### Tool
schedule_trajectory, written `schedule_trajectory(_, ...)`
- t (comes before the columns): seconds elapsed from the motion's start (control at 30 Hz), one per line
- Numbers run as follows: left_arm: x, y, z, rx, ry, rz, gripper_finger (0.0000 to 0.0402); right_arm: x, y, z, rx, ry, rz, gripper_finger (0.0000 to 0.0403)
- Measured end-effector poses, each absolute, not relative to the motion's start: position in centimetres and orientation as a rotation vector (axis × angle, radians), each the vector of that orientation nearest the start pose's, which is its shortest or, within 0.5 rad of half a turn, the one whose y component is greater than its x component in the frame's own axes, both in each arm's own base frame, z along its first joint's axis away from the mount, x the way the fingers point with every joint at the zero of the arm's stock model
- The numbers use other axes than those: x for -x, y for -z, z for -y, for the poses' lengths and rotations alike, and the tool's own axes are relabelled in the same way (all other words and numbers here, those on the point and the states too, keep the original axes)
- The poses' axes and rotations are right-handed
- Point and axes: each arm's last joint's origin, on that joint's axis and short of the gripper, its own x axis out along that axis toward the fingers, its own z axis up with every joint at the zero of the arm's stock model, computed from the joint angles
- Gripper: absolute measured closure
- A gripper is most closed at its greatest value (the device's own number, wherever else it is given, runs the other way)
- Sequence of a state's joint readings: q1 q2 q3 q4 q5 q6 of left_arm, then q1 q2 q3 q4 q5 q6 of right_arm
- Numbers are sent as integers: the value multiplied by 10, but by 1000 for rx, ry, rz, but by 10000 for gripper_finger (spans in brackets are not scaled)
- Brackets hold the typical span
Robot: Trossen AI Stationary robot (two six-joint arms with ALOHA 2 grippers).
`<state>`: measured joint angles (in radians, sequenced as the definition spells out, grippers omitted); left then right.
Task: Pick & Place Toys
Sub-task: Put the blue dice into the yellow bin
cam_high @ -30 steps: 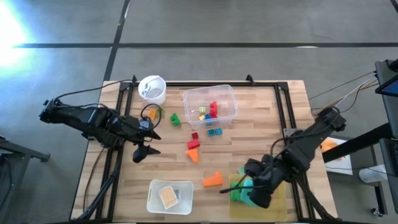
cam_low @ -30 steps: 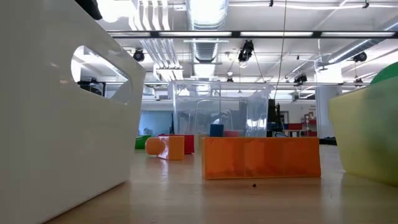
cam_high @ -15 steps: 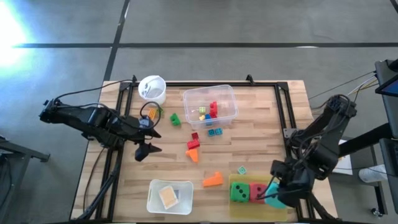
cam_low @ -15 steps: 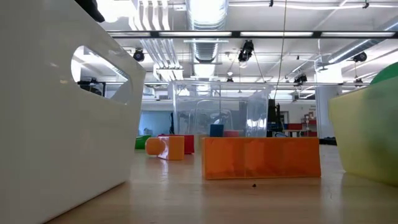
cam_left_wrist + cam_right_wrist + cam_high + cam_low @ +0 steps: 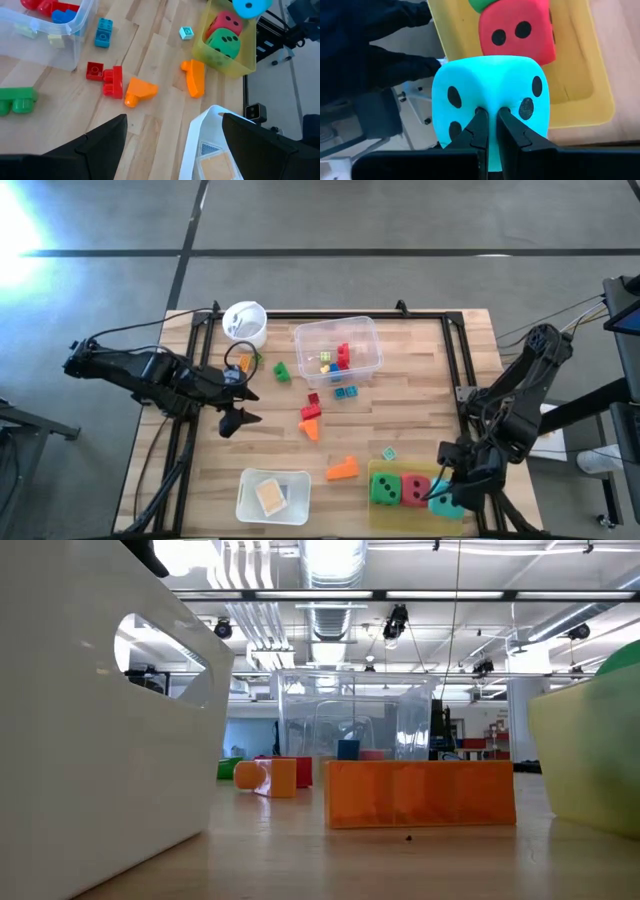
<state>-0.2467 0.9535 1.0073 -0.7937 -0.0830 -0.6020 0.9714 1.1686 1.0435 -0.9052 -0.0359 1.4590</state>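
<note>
A yellow tray (image 5: 372, 470) at the table's near right holds a green die (image 5: 384, 488) and a red die (image 5: 415, 488). My right gripper (image 5: 440, 492) is shut on a teal dotted die (image 5: 449, 504) over the tray's right end. My left gripper (image 5: 238, 422) hovers open and empty over the table's left middle. Loose blocks lie on the wood: an orange one (image 5: 342, 468), a red and orange pair (image 5: 311, 418), a green one (image 5: 282, 370), a blue one (image 5: 345, 392) and a small teal tile (image 5: 388, 453). My right gripper pinches a small fold of the teal die's upper face (image 5: 490, 102) between its two shut fingers (image 5: 479, 131). They come from above, slanting down. The soft face is dented in at the fingertips. The die hangs below them; whether it touches the tray I cannot tell.
A clear tub (image 5: 365, 330) with several blocks stands at the far middle, a white cup (image 5: 245, 323) at the far left. A white container (image 5: 250, 480) with a flat tile sits at the near edge. Black rails (image 5: 462, 355) run along both table sides.
My right gripper has carried the teal die from over the tray's left end toward the table's right edge and somewhat down, staying shut on it. The green and red dice in the tray have come into view.
</note>
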Motion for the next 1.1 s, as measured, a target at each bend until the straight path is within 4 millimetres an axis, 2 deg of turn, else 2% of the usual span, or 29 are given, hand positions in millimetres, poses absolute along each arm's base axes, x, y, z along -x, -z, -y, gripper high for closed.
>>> schedule_trajectory(0.23,-175,-327,42,456,-70,-750,71,-116,-285,-175,-764,-71,-1350,393)
schedule_trajectory(0.5,-175,-327,42,464,-73,-750,71,-109,-285,-179,-770,-110,-1363,393)
schedule_trajectory(1.1,-175,-327,42,483,-79,-747,71,-112,-258,-181,-814,-89,-1306,393)
